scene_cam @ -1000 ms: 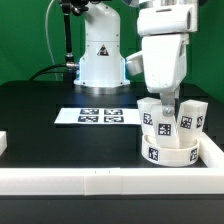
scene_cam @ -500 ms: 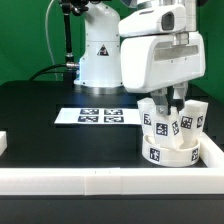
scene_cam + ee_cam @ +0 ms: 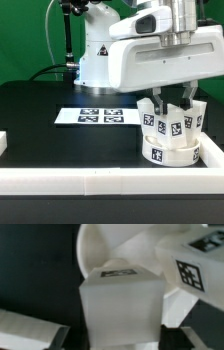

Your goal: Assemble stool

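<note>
The round seat disc (image 3: pixel 168 150) lay on the black surface (image 3: pixel 50 105) at the exterior view's right, tucked into the corner formed by the long white border rail (image 3: pixel 100 182), probably so that the rail would brace it against sideways push while legs were worked into it. Three blocky white legs stood upright on the disc, each showing a black-and-white tag: one toward the exterior view's left (image 3: pixel 150 117), a middle leg (image 3: pixel 169 122), and one toward the right (image 3: pixel 194 115). The marker board (image 3: pixel 98 116) lay flat on the surface, well apart from the stool, toward the exterior view's left. The hand (image 3: pixel 172 98) hung directly above the middle leg, its fingers (image 3: pixel 161 102) reaching down either side of the leg's top. In the wrist view that leg (image 3: pixel 120 308) filled the space between the two dark fingertips (image 3: pixel 55 339), which sat against its flanks, so the hand appeared half open and clamped on the leg, not released. Such a grip from above suited pressing or twisting the leg into its seat, judging by the upright pose.
</note>
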`<action>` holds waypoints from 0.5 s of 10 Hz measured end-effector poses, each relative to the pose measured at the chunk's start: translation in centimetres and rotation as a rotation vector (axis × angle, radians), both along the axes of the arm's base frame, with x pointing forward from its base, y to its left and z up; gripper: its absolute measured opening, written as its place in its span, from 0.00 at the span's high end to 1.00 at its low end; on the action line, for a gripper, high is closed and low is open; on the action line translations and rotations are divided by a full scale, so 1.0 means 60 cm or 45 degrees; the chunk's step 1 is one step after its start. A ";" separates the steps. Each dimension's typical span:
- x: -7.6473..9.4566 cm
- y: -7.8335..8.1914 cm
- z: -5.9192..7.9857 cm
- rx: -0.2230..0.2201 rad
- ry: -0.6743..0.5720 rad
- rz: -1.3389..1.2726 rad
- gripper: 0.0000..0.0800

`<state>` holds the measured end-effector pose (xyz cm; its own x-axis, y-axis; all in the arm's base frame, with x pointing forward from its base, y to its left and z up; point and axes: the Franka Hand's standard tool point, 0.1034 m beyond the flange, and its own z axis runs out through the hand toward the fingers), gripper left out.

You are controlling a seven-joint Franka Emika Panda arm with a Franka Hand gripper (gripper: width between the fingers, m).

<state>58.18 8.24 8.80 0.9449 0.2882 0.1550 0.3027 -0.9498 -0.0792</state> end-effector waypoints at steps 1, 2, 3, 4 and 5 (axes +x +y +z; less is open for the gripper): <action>-0.002 0.011 0.000 0.019 0.016 -0.110 0.58; -0.004 0.020 0.000 0.049 0.037 -0.256 0.58; -0.005 0.026 -0.001 0.083 0.059 -0.393 0.58; -0.006 0.027 -0.002 0.108 0.069 -0.482 0.58; -0.005 0.028 -0.002 0.128 0.071 -0.575 0.60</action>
<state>57.90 9.92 8.69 0.9799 -0.1682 0.1068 -0.1470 -0.9722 -0.1823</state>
